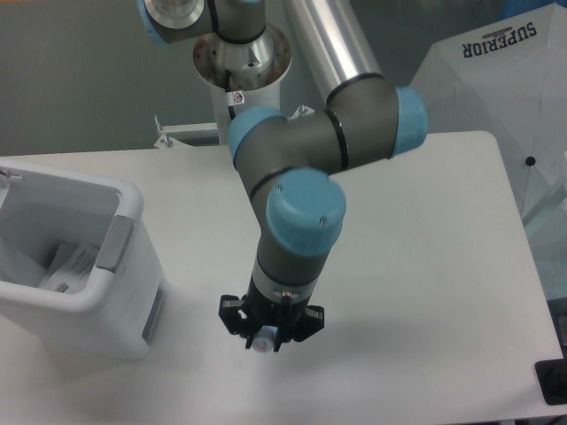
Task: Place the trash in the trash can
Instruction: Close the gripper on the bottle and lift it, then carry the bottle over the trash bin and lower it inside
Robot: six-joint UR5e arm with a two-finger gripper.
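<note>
The claw (264, 338) seems clamped on the small bottle (260, 343), which could slip loose before reaching the trash can (124, 232) to its left.

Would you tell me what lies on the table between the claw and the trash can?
Nothing: in the fixed camera view, only bare white table separates the claw from the trash can.

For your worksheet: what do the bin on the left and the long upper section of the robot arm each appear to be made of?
Trash can: most likely moulded plastic, matte white, with thick rounded rim and soft edges; a grey panel on its side. Arm tube: probably brushed or polished metal, silver with long bright reflections along it.
</note>
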